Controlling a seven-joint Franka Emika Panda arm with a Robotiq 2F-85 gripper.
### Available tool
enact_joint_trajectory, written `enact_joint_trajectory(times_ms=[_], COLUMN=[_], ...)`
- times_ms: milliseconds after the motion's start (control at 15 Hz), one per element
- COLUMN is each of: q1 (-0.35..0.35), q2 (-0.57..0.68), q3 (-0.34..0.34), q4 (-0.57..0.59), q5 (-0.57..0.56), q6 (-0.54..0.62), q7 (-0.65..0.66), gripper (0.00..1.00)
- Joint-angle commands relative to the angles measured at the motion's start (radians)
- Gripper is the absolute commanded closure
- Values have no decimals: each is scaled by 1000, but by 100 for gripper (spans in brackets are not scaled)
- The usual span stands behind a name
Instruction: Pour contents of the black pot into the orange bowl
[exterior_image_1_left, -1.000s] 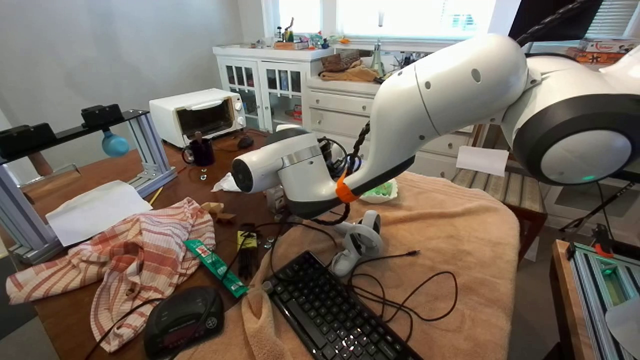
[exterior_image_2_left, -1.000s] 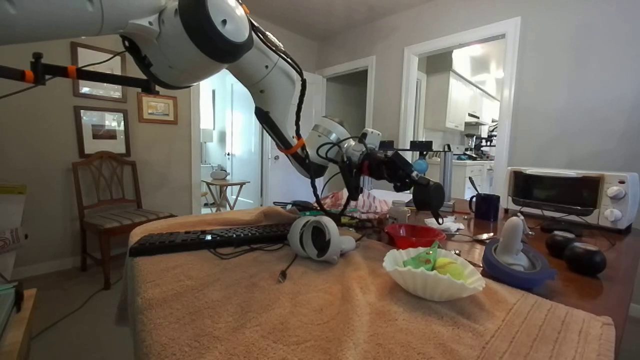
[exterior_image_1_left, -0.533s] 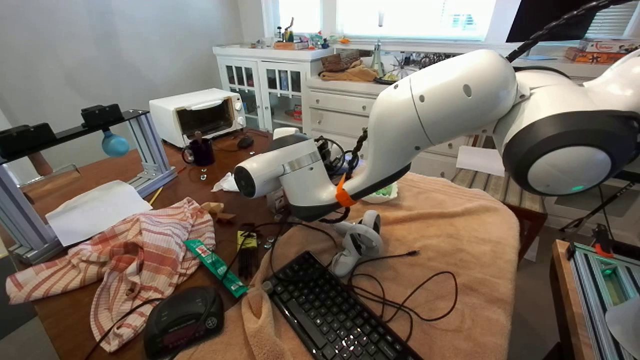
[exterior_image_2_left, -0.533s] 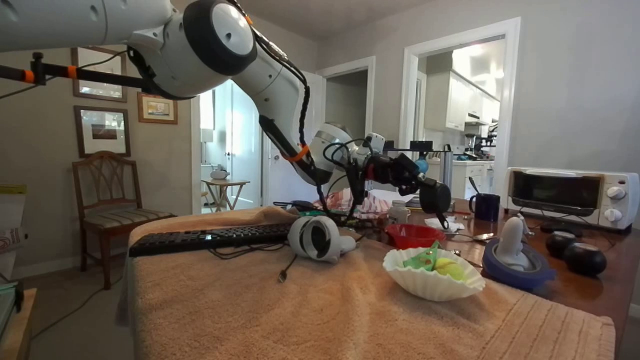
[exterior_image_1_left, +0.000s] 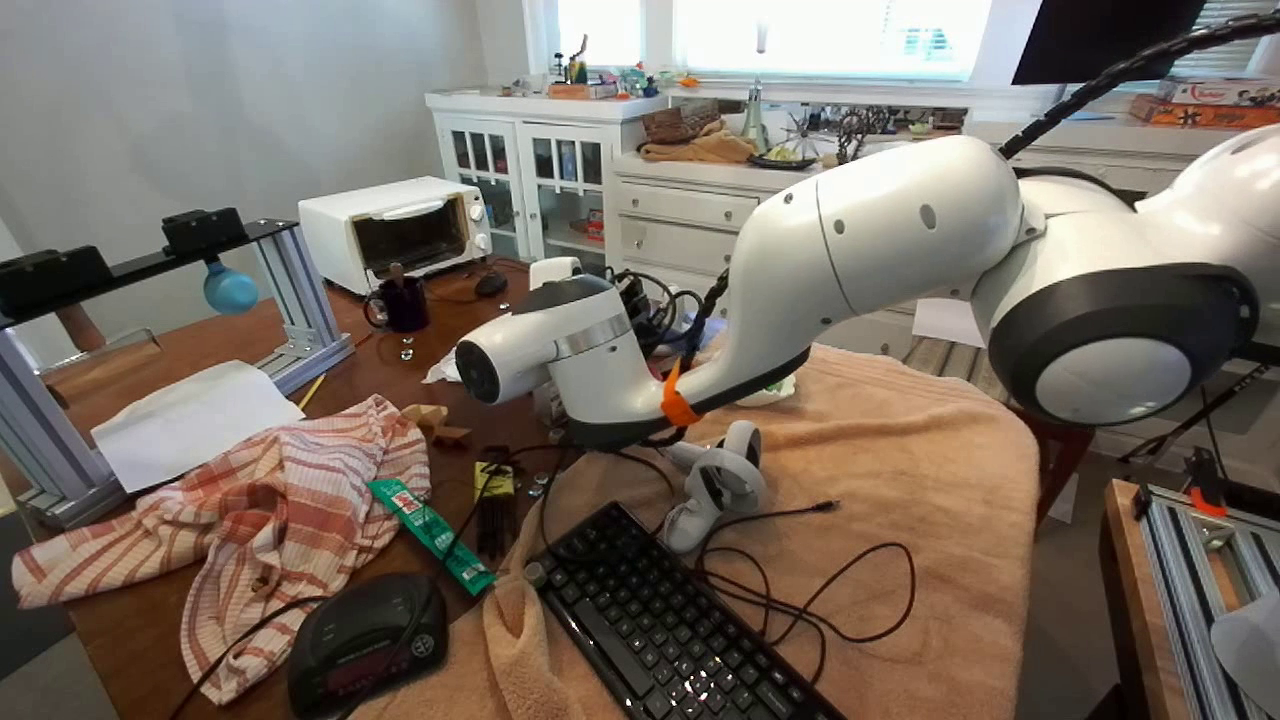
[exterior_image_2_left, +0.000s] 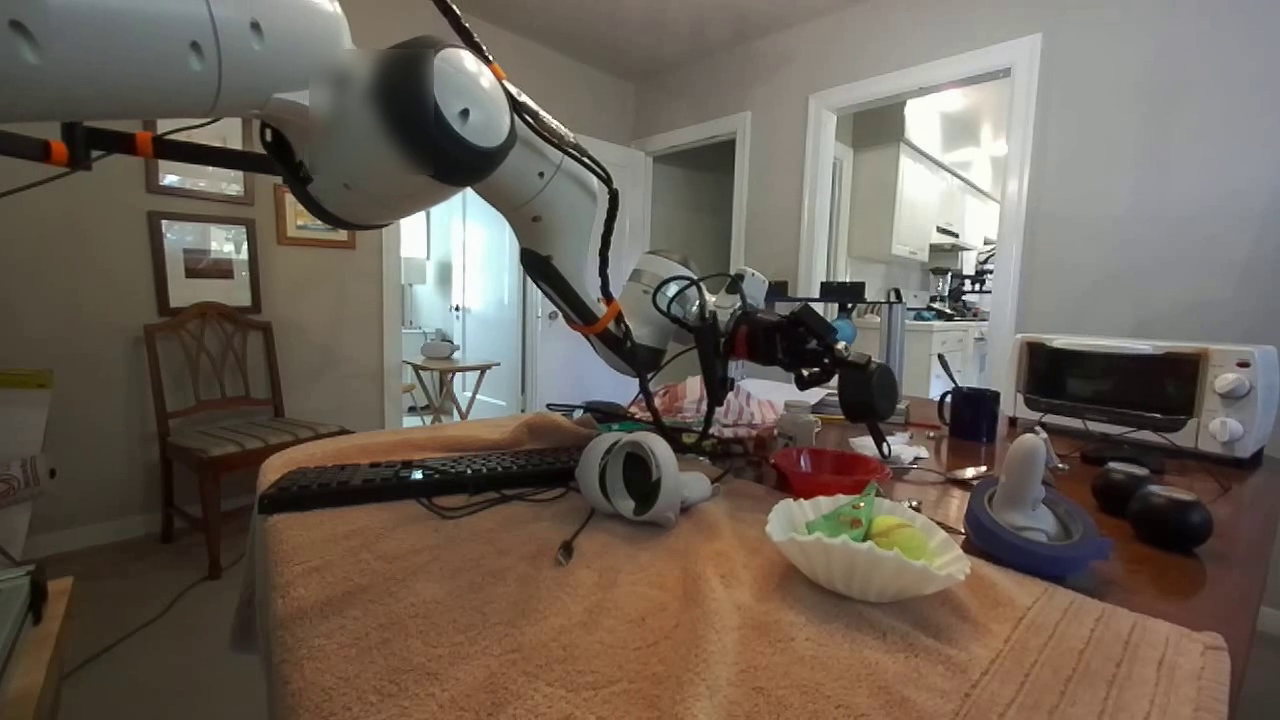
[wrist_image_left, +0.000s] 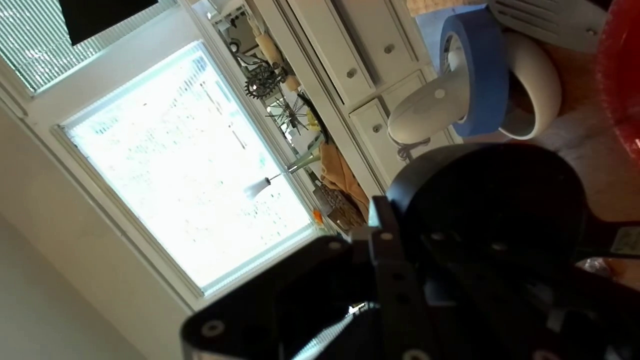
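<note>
A small black pot (exterior_image_2_left: 866, 388) hangs tipped on its side in my gripper (exterior_image_2_left: 832, 360), its handle pointing down. The pot (wrist_image_left: 492, 195) fills the lower right middle of the wrist view, with its handle to the right. My gripper (wrist_image_left: 400, 232) is shut on the pot's edge. What the pot holds is hidden. A red bowl (exterior_image_2_left: 830, 472) stands on the table, below the pot in an exterior view; how far in front or behind is hard to tell. Part of the red bowl (wrist_image_left: 620, 80) shows at the wrist view's right edge. The arm hides pot and bowl in an exterior view.
A white fluted bowl (exterior_image_2_left: 865, 565) with green and yellow things stands near the red bowl. Around are a white controller (exterior_image_2_left: 630, 480), blue tape roll (exterior_image_2_left: 1045, 540), white jar (exterior_image_2_left: 797, 425), dark mug (exterior_image_2_left: 970, 415), toaster oven (exterior_image_2_left: 1120, 390), keyboard (exterior_image_1_left: 660, 610) and metal frame (exterior_image_1_left: 300, 290).
The upper arm has sunk and the forearm has shifted a little. The pot has moved slightly right in an exterior view, then barely moved over the last half second. It is still held.
</note>
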Motion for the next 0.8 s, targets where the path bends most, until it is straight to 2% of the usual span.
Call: enact_joint_trajectory(times_ms=[0, 267, 733], q1=[4, 14, 24], q2=[88, 129, 160], q3=[-1, -14, -58], q4=[124, 176, 214], q5=[-25, -34, -29], q6=[-56, -91, -92], q7=[-100, -193, -283], gripper=[99, 99, 99])
